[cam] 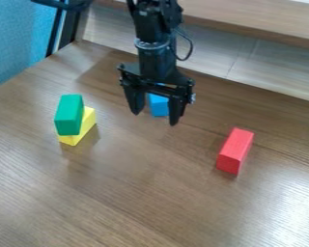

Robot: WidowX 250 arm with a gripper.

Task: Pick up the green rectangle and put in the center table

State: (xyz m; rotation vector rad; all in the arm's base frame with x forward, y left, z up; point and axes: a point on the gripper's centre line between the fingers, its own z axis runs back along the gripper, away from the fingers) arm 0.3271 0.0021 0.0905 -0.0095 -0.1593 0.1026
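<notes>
The black gripper [156,116] hangs above the back middle part of the wooden table [137,193], its two fingers spread apart with nothing held between them. To its left, a green rectangular block [69,115] lies on top of a yellow block [87,126], which rests on the table and is partly covered by the green one.
A red block [235,150] lies on the right side of the table. Behind the gripper's fingers is a blue block [159,105], partly hidden. A light wooden panel [273,66] and ledge run along the back edge.
</notes>
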